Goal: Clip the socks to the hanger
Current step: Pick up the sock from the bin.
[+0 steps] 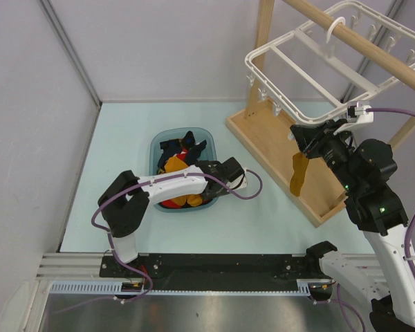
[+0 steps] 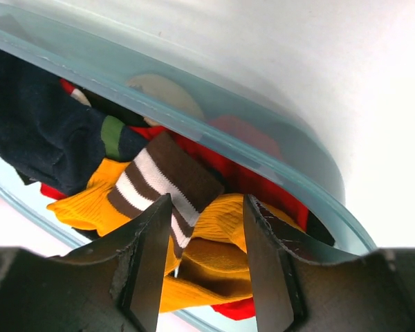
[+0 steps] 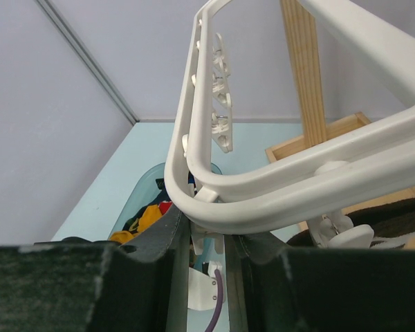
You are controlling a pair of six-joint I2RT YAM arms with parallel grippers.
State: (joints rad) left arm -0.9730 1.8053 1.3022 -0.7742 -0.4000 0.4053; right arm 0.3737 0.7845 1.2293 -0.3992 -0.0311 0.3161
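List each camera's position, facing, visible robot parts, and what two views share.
Top external: above, behind the bases, looking down on the blue table; left arm, right arm.
Left wrist: at the translucent blue plastic tub, facing mustard fabric socks; own fingers.
Right wrist: under the white plastic hanger frame, facing sideways; own fingers.
All share the tub.

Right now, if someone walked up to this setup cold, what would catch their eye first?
Probably the mustard sock dangling at right, under the near corner of the white hanger, where the right arm's fingers straddle the frame. Next, the teal basin mid-table, heaped with yellow, navy and red socks, with the left arm's fingers spread open over a brown-and-white striped cuff.
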